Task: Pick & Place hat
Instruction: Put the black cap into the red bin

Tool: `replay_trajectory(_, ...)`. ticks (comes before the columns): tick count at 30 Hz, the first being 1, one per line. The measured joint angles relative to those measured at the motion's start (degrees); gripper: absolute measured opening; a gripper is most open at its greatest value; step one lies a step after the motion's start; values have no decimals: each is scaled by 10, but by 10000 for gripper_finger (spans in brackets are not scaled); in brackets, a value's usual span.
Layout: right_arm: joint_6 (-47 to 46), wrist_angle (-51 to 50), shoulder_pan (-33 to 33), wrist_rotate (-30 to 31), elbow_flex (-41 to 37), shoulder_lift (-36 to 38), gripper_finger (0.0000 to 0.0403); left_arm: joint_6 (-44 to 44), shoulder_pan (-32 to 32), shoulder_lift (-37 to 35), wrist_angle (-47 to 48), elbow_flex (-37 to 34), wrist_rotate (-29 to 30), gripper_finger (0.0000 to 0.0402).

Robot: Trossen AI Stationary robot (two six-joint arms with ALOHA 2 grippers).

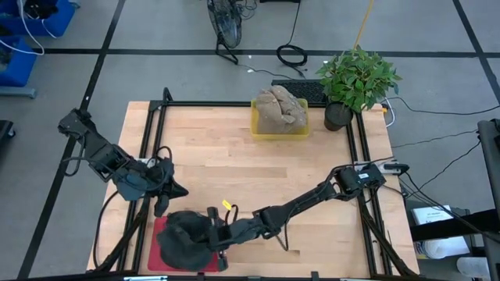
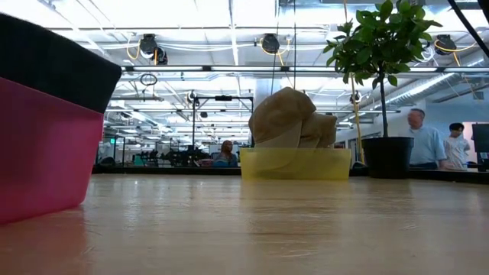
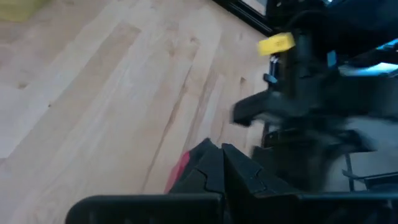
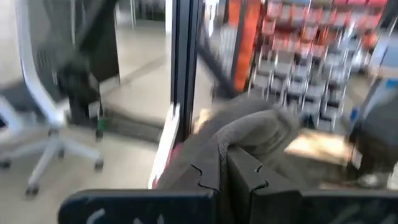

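Observation:
A dark grey hat (image 1: 186, 238) lies on a red tray (image 1: 160, 254) at the table's near left; the low view shows the hat (image 2: 53, 65) on top of the tray (image 2: 38, 160). My right gripper (image 1: 215, 234) reaches in from the table's right side and is shut at the hat's right side. My left gripper (image 1: 168, 193) hangs shut over the table just beyond the tray, holding nothing. A tan hat (image 1: 280, 109) sits in a yellow bin (image 1: 279, 134) at the far edge. My right gripper pinches a fold of the dark hat's fabric (image 4: 249, 130) between its two fingers, at the hat's right side (image 1: 205, 234). The fingers come in about level from the table's right. The hat's body rests on the red tray.
A potted plant (image 1: 355, 78) stands at the far right corner beside the yellow bin. A black frame (image 1: 234, 103) runs round the table. The bare wooden middle of the table (image 1: 258, 172) lies between the bin and the tray. People stand in the room behind.

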State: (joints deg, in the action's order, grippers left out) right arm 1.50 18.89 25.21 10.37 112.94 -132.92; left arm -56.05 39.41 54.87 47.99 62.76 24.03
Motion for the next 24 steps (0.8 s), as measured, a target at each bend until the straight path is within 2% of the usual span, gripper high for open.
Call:
replay_trajectory(3, -26, -28, 5, 1, -25, 1, 0, 1, 9, 8, -9, 0, 4, 3)
replay_trajectory(8, -84, 29, 12, 0, -82, 0, 0, 9, 20, 28, -17, 0, 4, 3)
replay_trajectory(13, -142, 43, 15, 0, -99, 1, 3, 1, 34, 51, -22, 0, 4, 2)
replay_trajectory(19, -219, 66, 11, 18, -100, 1, 27, 2, 50, 74, -31, 0, 4, 5)
replay_trajectory(24, -261, 48, 3, -15, -100, 1, 67, -1, 61, 78, -31, 0, 4, 7)
